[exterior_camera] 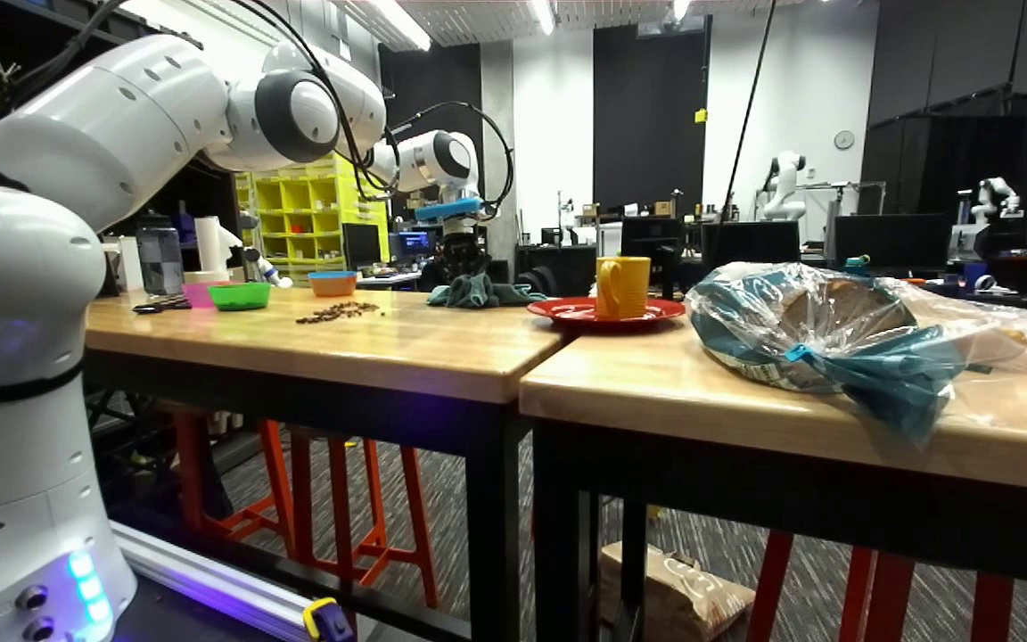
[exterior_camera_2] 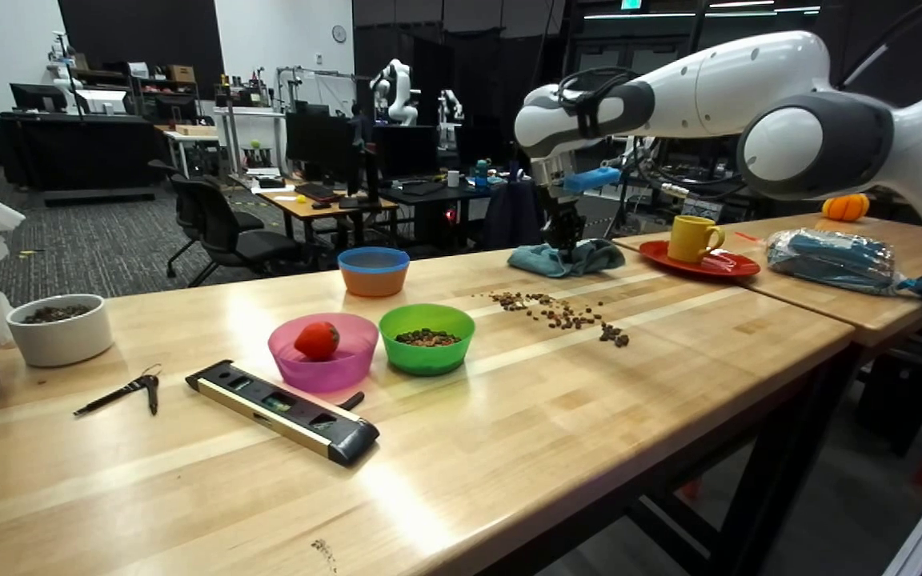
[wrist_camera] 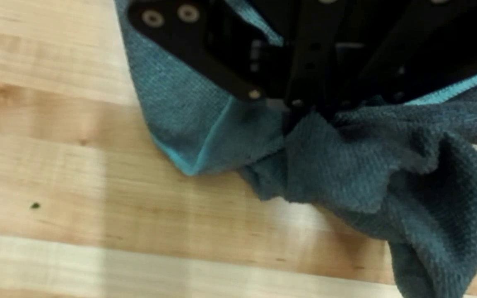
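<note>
My end effector pinches the teal cloth beneath it. Near my grip, brown bits lie on the table.

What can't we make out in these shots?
Hand: fingertips hidden by the gray-teal cloth, wrist view.
Yellow mug: inner bottom hidden by its wall, in both exterior views.
Plastic bag: contents obscured by creased, shiny film, in an exterior view.
Dark smudge: too small to identify, in an exterior view.
Green speck: too small and blurred to identify, wrist view.

yellow mug on red plate | black level beside pink bowl | far orange object, perhaps a pumpkin
</note>
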`<state>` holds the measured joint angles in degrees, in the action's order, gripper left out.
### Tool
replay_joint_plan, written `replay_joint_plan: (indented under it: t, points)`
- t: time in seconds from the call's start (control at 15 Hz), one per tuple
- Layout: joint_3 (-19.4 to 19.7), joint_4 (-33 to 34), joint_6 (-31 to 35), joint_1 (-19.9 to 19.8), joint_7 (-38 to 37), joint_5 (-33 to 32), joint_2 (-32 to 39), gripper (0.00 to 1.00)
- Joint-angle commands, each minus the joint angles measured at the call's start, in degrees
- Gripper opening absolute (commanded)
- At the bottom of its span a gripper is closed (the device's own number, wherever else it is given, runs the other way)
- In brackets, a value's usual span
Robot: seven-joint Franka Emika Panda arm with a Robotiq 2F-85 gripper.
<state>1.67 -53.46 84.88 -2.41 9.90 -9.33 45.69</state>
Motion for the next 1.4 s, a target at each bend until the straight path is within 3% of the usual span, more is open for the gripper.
replay_joint_plan:
  t: [0.0, 0.6, 1.33]
  points:
    - [-0.1, -5.5, 0.9, 1.9, -3.1, -0.2, -2.9, 0.02]
    - [-0.4, -13.8, 4.1, 2.9, -5.7, -0.5, -7.3, 0.02]
    - [-3.7, -19.4, 12.9, 8.9, -3.3, -3.0, -10.5, 0.02]
